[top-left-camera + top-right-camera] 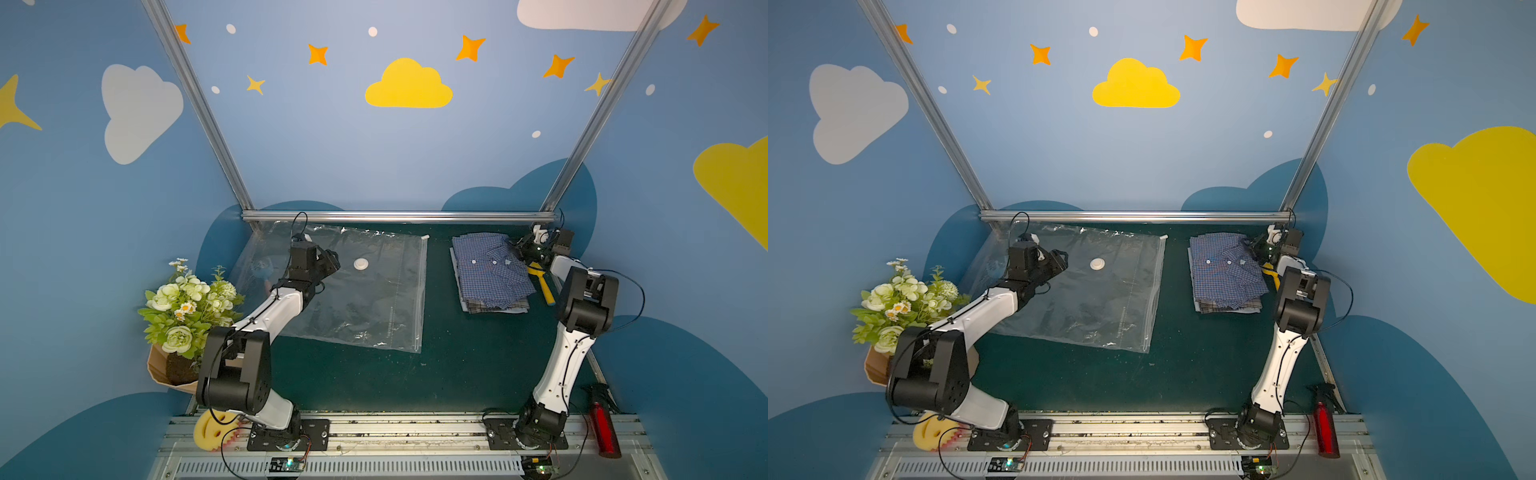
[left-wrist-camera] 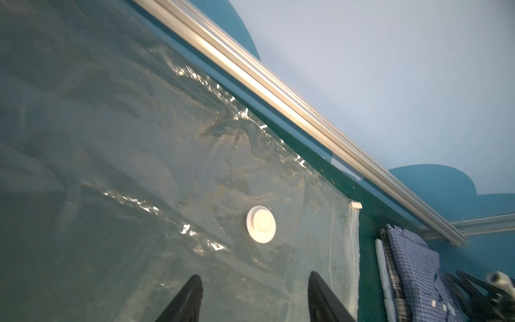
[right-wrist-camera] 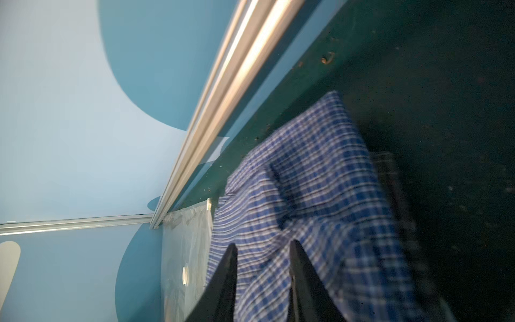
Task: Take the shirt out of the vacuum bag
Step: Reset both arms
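Nearest the camera in both top views, a yellow sponge point(image 1: 210, 430) and a red bottle point(image 1: 603, 432) are lying at the lower corners by the arm bases, and a bunch of flowers point(image 1: 187, 307) is sitting at the left edge, all well apart from the work. Farther in, the vacuum bag point(image 1: 365, 307) is lying flat and crinkled on the green table point(image 1: 457, 374) at centre-left, looking empty, with its round white valve point(image 1: 360, 264) facing up. Its zip edge point(image 1: 422, 291) is pointing toward the right of the frame, which fits a shirt being drawn out that way, and the slider clip point(image 1: 424, 237) is sitting at that edge's far end. The left hand point(image 2: 255, 276) is hovering well above the plastic near the valve with its fingers spread and nothing between them, likely because the bag is no longer needing to be pinned. The blue checked shirt point(image 1: 490, 266) is resting outside the bag at centre-right, folded on top of other folded cloth point(image 1: 498, 305), with a yellow-handled tool point(image 1: 542, 282) just beside it. The right hand point(image 3: 263, 244) is reaching over the shirt's far right corner, fingers partly apart over the cloth; I cannot tell whether it is pinching fabric or letting go. By my judgement the task is looking all but done. Behind everything the metal rail point(image 1: 395, 216) is closing off the table.
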{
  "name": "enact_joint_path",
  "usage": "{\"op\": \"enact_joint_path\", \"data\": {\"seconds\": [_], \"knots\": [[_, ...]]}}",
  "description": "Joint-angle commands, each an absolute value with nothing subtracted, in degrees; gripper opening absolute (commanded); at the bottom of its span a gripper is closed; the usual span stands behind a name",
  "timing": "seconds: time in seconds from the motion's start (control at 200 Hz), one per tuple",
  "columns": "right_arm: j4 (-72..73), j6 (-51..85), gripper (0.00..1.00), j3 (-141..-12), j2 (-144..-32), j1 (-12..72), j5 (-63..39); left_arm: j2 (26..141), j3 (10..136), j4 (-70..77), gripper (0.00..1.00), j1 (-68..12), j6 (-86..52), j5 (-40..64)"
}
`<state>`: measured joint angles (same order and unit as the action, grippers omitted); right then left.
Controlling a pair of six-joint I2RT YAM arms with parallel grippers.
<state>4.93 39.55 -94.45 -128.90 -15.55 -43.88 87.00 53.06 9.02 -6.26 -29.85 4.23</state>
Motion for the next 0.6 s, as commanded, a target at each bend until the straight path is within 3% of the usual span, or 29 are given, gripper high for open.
{"op": "enact_joint_path", "data": {"seconds": [0.0, 0.205, 0.375, 0.596], "knots": [[5.8, 37.9, 0.31, -90.4, -120.3, -14.4, -43.5, 85.5, 49.7, 10.3, 0.67, -5.8, -26.7, -3.0], [1.0, 24.5, 0.36, -77.2, -107.8, -10.2, -34.4, 79.3, 41.4, 13.9, 0.75, -5.0, -22.0, -17.8], [2.5, 15.6, 0.41, -63.6, -94.1, -4.7, -18.3, 74.2, 35.2, 17.6, 0.77, -4.4, -17.9, -24.4], [5.1, 13.0, 0.54, -50.5, -83.0, 0.1, -2.8, 70.8, 28.7, 20.3, 0.78, -3.5, -16.7, -28.7]]}}
